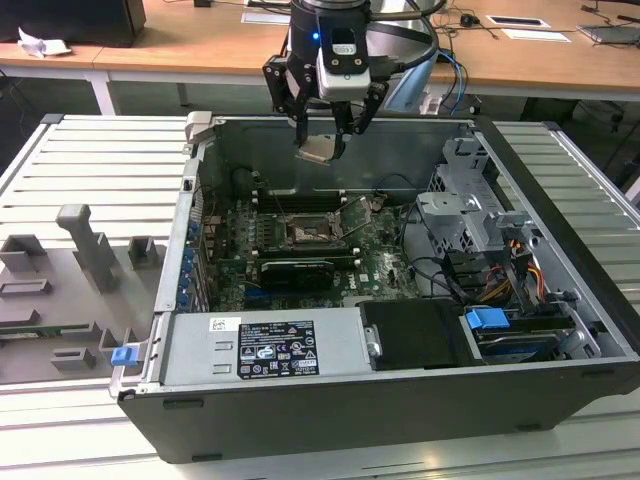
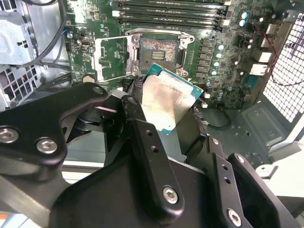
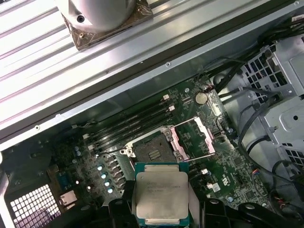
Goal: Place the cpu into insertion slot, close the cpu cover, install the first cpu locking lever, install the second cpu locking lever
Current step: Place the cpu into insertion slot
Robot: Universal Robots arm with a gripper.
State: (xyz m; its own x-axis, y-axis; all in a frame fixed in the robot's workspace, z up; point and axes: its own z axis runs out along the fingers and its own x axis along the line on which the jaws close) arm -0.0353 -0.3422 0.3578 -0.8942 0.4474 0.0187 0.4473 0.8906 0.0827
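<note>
The computer case (image 1: 400, 410) is seen lying open on the slatted metal counter (image 1: 90, 180), with grey fixtures (image 1: 90, 250) set on the counter at the exterior view's left.

The gripper (image 1: 320, 140) is held above the far wall of the case, over the green motherboard (image 1: 380, 250). The cpu (image 1: 318, 150) is gripped between the fingers (image 2: 142, 137), which are set wide on two opposite edges of the chip. The pale metal face of the cpu is visible in both wrist views (image 3: 161, 194), with its green edge showing around it. It is held tilted in the air, apart from the board and not touching the socket.

The insertion slot (image 3: 153, 151) is seen uncovered on the board, its dark contact field exposed inside the silver rim. The cpu cover (image 3: 192, 137) is swung up and open beside the slot, on its hinge side. In the second wrist view the slot (image 2: 159, 50) is seen just past the raised corner of the cpu, and the cover (image 2: 111, 57) beside it.

The long black memory slots (image 2: 166, 9) are noted alongside the socket. The black graphics card (image 1: 295, 272) lies nearer the power supply (image 1: 265, 345).
</note>
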